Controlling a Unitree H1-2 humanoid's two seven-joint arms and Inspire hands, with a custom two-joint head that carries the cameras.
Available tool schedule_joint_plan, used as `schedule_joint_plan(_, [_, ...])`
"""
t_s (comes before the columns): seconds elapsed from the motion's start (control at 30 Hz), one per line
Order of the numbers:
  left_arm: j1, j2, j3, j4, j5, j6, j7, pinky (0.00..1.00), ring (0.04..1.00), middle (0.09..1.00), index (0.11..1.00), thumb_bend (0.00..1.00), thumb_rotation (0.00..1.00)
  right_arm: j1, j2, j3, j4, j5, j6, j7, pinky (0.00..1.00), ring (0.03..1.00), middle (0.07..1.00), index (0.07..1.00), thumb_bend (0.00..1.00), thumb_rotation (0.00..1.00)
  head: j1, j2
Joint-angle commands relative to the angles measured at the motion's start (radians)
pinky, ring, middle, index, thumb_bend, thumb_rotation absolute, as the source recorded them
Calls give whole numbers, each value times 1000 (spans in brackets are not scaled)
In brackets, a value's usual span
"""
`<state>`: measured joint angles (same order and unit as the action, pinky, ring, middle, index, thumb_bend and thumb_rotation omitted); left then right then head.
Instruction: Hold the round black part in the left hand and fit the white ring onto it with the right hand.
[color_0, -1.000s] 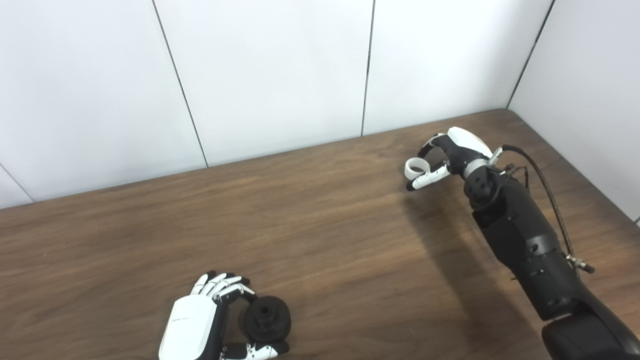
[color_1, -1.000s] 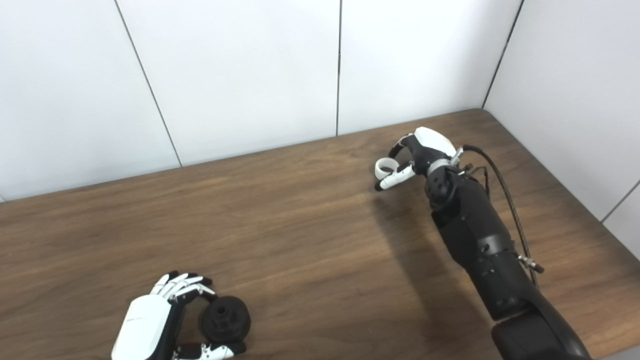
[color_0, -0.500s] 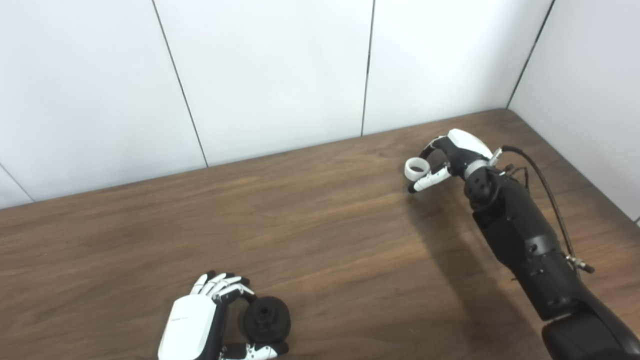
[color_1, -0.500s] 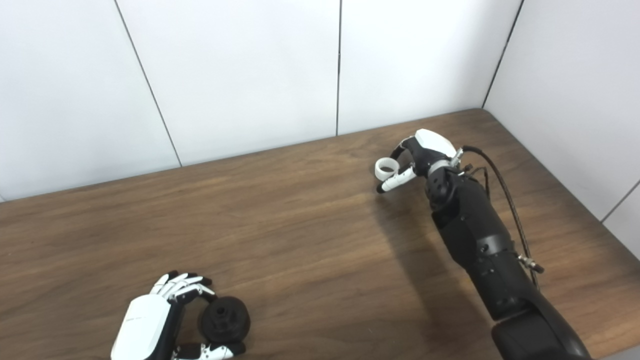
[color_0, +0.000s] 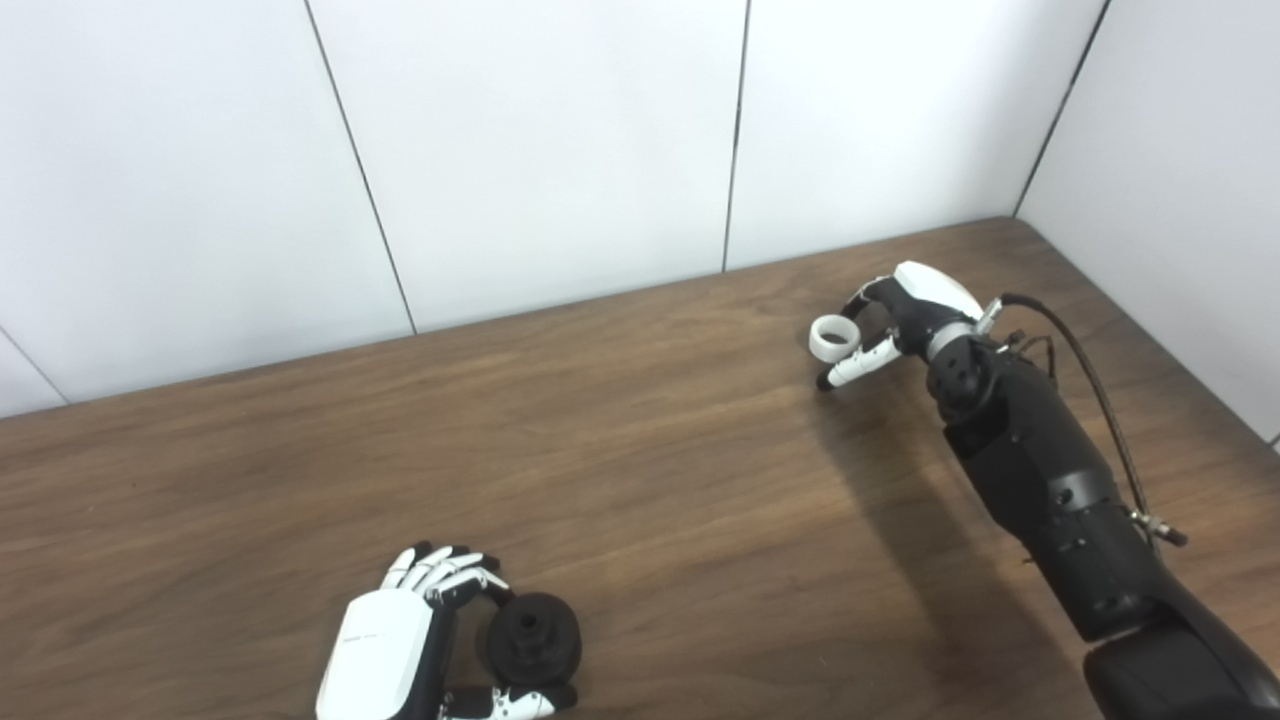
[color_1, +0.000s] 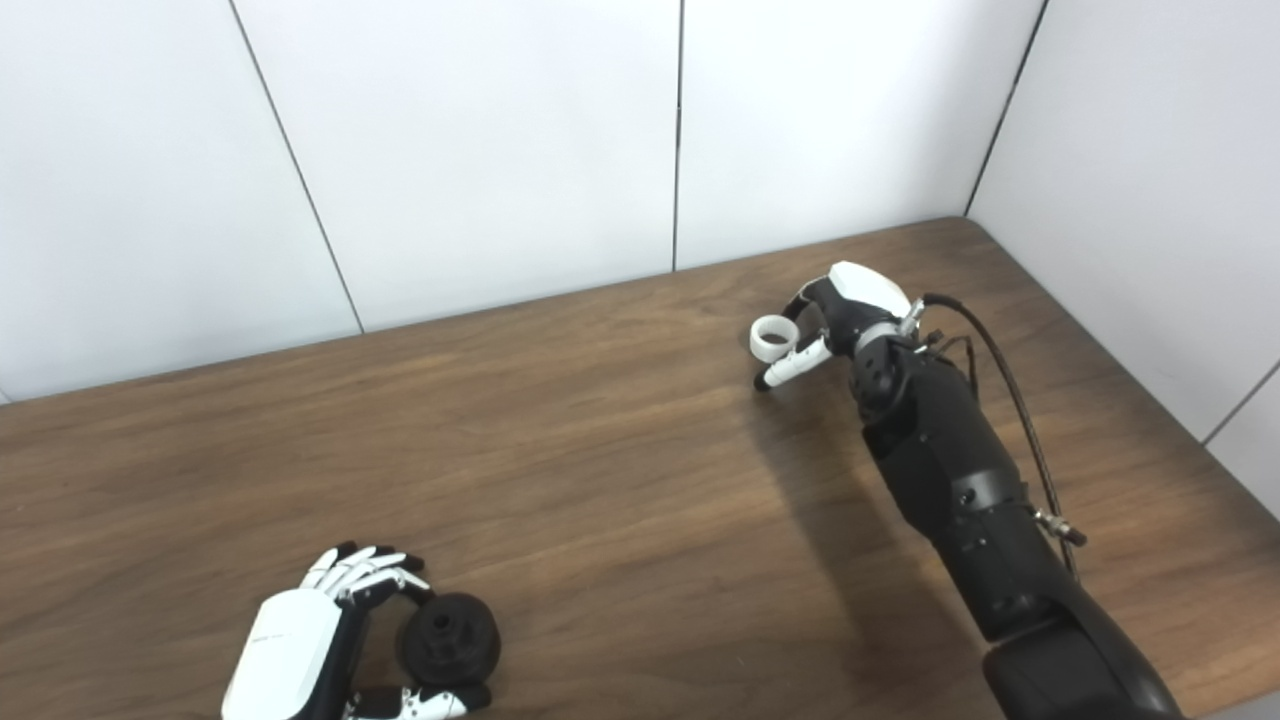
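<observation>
The black part (color_0: 533, 640), a matte round disc with a hub hole, sits near the desk's (color_0: 640, 500) front edge, clasped between the curled fingers and thumb of the left hand (color_0: 400, 650). Well apart, towards the far right corner, the right hand (color_0: 900, 310) holds its open fingers and thumb around the smooth white ring (color_0: 833, 338) on the wood-grain top.

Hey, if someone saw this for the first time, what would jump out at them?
The right robot hand, far right on the wooden table, has its open fingers and thumb around a white ring. At the near left edge, the left robot hand grips a round black part. The two are far apart.
</observation>
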<state>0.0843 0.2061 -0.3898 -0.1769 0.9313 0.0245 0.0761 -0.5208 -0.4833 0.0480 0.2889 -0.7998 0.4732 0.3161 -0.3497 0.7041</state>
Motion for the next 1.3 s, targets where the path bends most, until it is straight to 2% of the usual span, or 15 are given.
schedule_joint_plan(0.0, [35, 28, 2, 17, 31, 36, -48, 932, 838, 754, 484, 524, 52, -56, -30, -1, -22, 0, -4, -27, 961, 1000, 933, 678, 793, 270, 4, 5])
schedule_joint_plan(0.73, [39, 13, 0, 4, 51, 49, -56, 928, 833, 753, 484, 524, 53, -87, -47, 51, 27, 51, -8, -94, 942, 984, 918, 666, 797, 254, 18, 11])
schedule_joint_plan(1.27, [42, 14, 3, -6, 48, 51, -64, 933, 836, 753, 484, 524, 53, -81, -54, 52, 19, 65, -5, -90, 947, 992, 914, 642, 788, 244, 21, 19])
